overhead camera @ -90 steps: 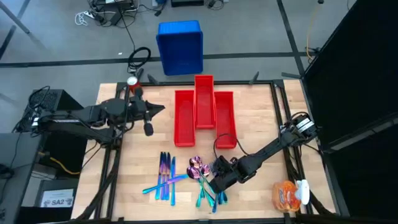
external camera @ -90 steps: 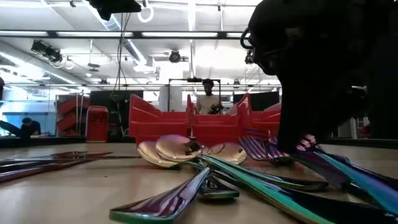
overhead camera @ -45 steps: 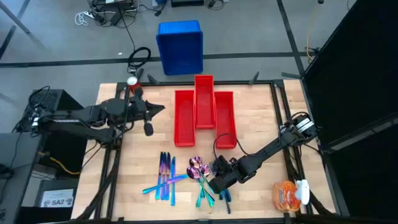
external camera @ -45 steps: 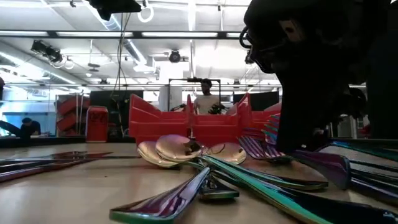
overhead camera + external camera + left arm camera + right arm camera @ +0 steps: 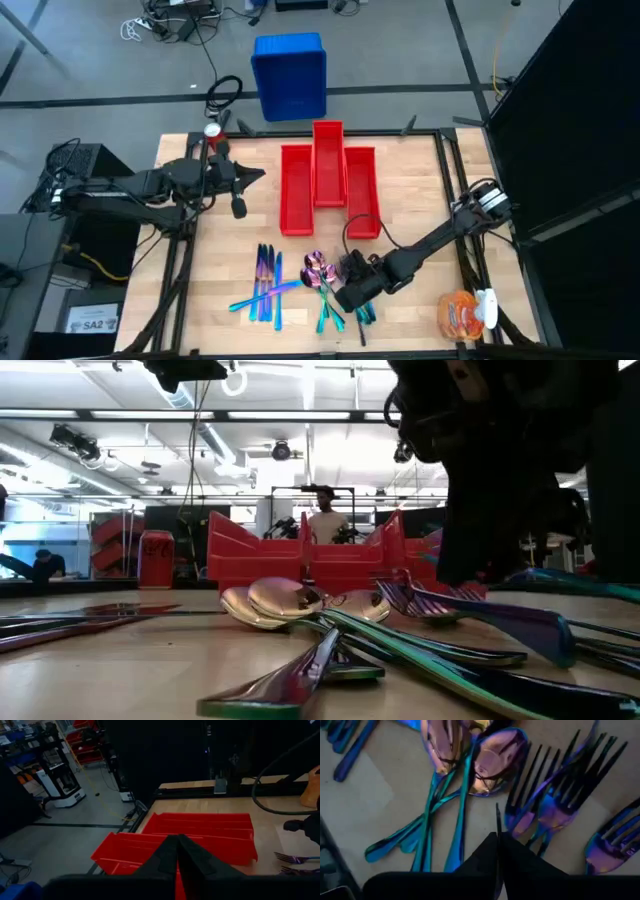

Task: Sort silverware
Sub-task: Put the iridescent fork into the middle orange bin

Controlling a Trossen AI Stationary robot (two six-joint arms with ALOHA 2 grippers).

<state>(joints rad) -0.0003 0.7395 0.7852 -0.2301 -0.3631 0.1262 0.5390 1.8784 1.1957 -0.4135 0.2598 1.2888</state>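
The silverware lies near the table's front edge. A fan of knives [image 5: 265, 285] is on the left, spoons [image 5: 317, 268] [image 5: 485, 760] are in the middle, and forks [image 5: 555, 795] are on the right. My right gripper [image 5: 350, 292] [image 5: 497, 842] hangs low over the forks, shut on one slim piece that shows edge-on as a thin dark line. My left gripper [image 5: 240, 190] [image 5: 177, 842] is shut on nothing and hovers left of the red bins [image 5: 328, 185]. My right gripper pinches one slim piece of silverware [image 5: 496, 822] flat between its two fingers, slanting down from above. The piece runs forward out of the fingertips. In the low view a teal handle [image 5: 585, 585] stands off the table beside the gripper. Which piece it is I cannot tell.
Three long red bins stand side by side at the table's middle far side. A blue crate [image 5: 290, 75] sits on the floor beyond the table. A red can [image 5: 212, 131] stands at the far left and an orange bag [image 5: 460, 312] at the near right corner.
My right gripper has risen a little over the forks. The teal handle at the right of the low view has lifted off the table, while the spoons and knives have stayed put.
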